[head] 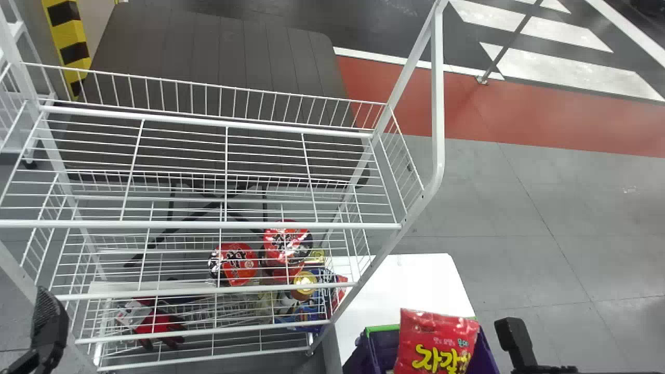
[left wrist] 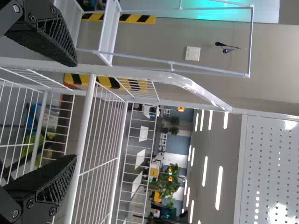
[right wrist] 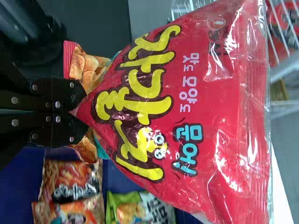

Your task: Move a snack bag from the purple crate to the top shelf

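The snack bag (head: pixel 436 337), red with yellow lettering, is pinched in my right jaws at its narrow, gathered end, its wide end spreading away from them. It is over the purple crate, well apart from the top shelf.

Going left to right, my left gripper (head: pixel 49 327) is by the near left part of the white wire rack (head: pixel 384 257); my left wrist view shows its jaws spread, with the rack beyond them. The top shelf (head: pixel 311 226) spans the rack above the lower wire shelves. Through the wires I see, low down, a red, black and white bundle (head: pixel 156 324), then two round red packs (head: pixel 236 265) near each other, then a gold-lidded tub (head: pixel 305 280) beside some blue packs (head: pixel 311 314).

Right of the rack is my white table (head: pixel 410 280), and at its near end the purple crate (head: pixel 486 353), with brown-red packets (right wrist: pixel 70 179) and a green packet (right wrist: pixel 135 207) in it. An orange chip picture shows on my bag. Just right of the crate is my right gripper (head: pixel 514 340).
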